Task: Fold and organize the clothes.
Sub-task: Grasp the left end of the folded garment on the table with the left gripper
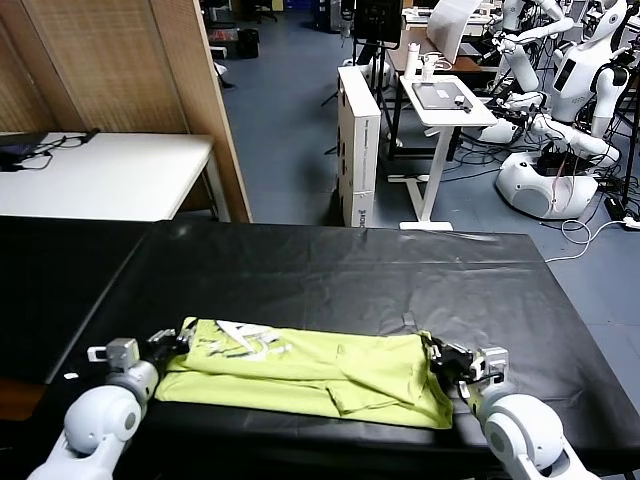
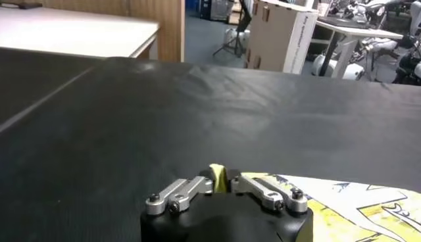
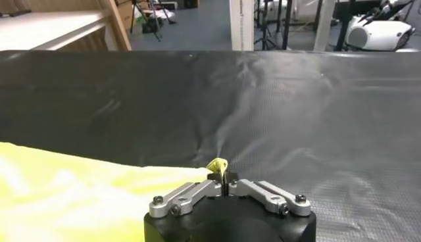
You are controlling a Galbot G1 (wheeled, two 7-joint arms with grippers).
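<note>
Meanwhile I had the shirt (image 1: 320,370) lying folded near the table's (image 1: 330,270) 6 o'clock edge, my left tool (image 1: 178,345) pinching its 9 o'clock end, my right tool (image 1: 440,358) pinching its 3 o'clock end.

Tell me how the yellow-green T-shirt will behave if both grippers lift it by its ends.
The T-shirt lies in soft creases, so it is probably floppy and would sag between the left gripper and right gripper. Each pinches only a small tuft, so fabric might slip out. It looks thin, likely light.
</note>
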